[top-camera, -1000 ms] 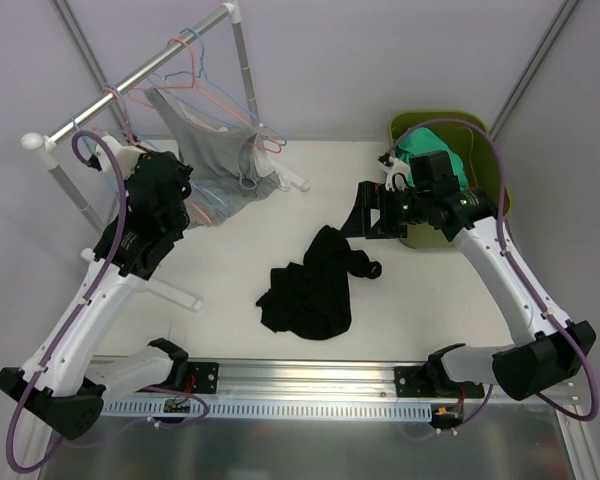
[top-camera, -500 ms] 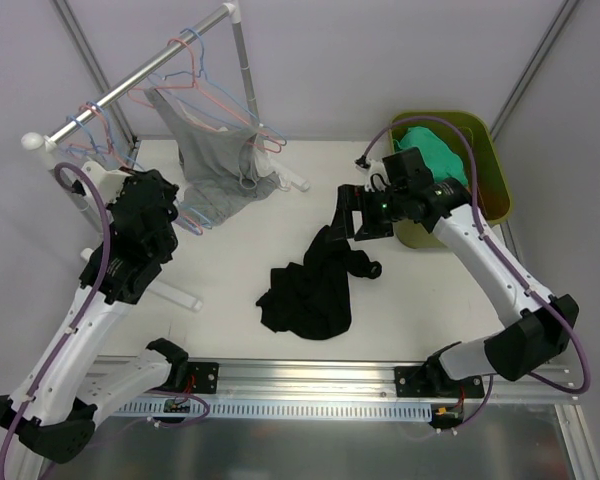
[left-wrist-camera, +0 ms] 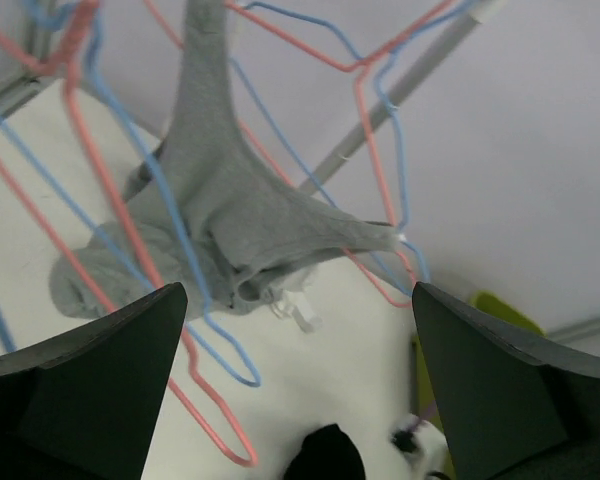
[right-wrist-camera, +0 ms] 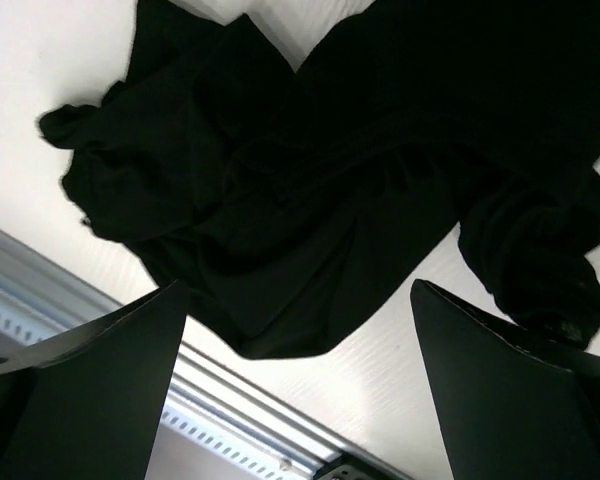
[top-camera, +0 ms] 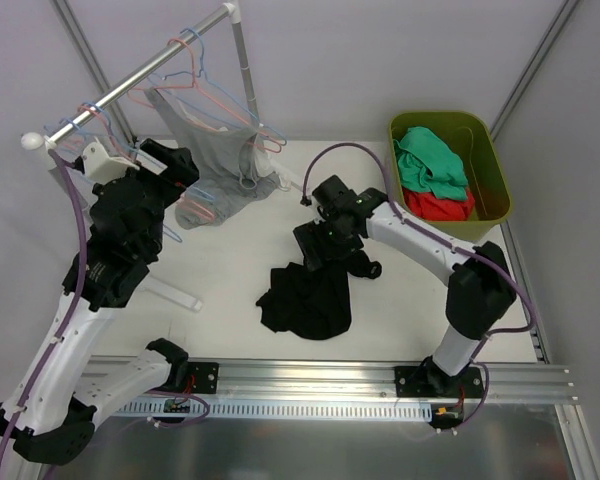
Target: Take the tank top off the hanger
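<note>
The grey tank top (top-camera: 215,150) hangs from thin pink and blue wire hangers (top-camera: 193,70) on the metal rail (top-camera: 145,78) at the back left. Its lower part is bunched on the table. In the left wrist view the tank top (left-wrist-camera: 235,215) hangs ahead of my fingers, threaded by a blue hanger (left-wrist-camera: 185,255) and a pink hanger (left-wrist-camera: 110,200). My left gripper (top-camera: 180,165) (left-wrist-camera: 300,400) is open beside the cloth, holding nothing. My right gripper (top-camera: 318,252) (right-wrist-camera: 300,390) is open just above a black garment (top-camera: 305,295) (right-wrist-camera: 310,170) lying mid-table.
A green bin (top-camera: 492,150) at the back right holds green and red clothes. The rack's white upright (top-camera: 245,70) and feet (top-camera: 175,292) stand on the left side of the table. The table's metal front rail (right-wrist-camera: 230,400) runs just below the black garment.
My left gripper has opened and its arm has risen toward the rail. My right arm has swung left from the green bin to over the black garment, still open.
</note>
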### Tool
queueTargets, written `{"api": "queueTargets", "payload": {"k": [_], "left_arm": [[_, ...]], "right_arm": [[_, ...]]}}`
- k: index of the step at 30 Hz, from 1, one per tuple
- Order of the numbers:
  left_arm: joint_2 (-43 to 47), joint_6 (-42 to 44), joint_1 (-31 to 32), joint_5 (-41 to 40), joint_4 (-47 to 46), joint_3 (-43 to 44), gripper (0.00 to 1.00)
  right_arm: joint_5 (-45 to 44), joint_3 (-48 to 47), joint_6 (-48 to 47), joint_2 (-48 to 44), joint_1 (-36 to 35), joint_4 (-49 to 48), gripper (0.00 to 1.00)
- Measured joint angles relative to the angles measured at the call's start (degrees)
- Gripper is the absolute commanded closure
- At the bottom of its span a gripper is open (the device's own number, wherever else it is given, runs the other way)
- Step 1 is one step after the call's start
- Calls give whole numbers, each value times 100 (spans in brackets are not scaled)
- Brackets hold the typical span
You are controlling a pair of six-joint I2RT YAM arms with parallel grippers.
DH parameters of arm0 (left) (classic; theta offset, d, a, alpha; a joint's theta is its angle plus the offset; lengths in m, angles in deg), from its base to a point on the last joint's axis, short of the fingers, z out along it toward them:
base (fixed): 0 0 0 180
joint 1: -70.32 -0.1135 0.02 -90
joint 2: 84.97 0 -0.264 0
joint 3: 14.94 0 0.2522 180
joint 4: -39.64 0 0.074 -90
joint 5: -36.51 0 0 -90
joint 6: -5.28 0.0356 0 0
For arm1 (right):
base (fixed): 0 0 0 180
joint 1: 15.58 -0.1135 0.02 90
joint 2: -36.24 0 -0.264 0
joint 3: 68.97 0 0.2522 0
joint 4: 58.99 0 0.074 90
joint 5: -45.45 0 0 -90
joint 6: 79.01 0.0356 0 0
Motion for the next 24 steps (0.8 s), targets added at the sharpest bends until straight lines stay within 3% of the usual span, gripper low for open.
{"api": "queueTargets", "payload": {"k": [5, 10, 12, 13, 15, 16, 24], "left_arm": [[-157, 411, 0, 1279, -9, 715, 1], [-221, 767, 0, 2621, 4, 1165, 1], [-247, 868, 0, 3163, 7, 1298, 1], [-249, 905, 0, 3440, 7, 1351, 1], [-249, 957, 0, 4019, 20, 1401, 1], [-245, 962, 0, 4164, 31, 1403, 1], [238, 1023, 2, 5545, 197, 745, 1]], "right_arm": [[-188, 726, -140, 120, -278, -686, 1], [-649, 944, -269, 833, -590, -1207, 1], [-1005, 946, -247, 1058, -706, -1281, 15], [-1113, 946, -232, 1051, -754, -1338, 50], [-1276, 946, -120, 1075, -804, -1416, 90], [-1388, 949, -35, 1075, -813, -1478, 98], [-1976, 1401, 319, 350, -820, -1899, 100]]}}
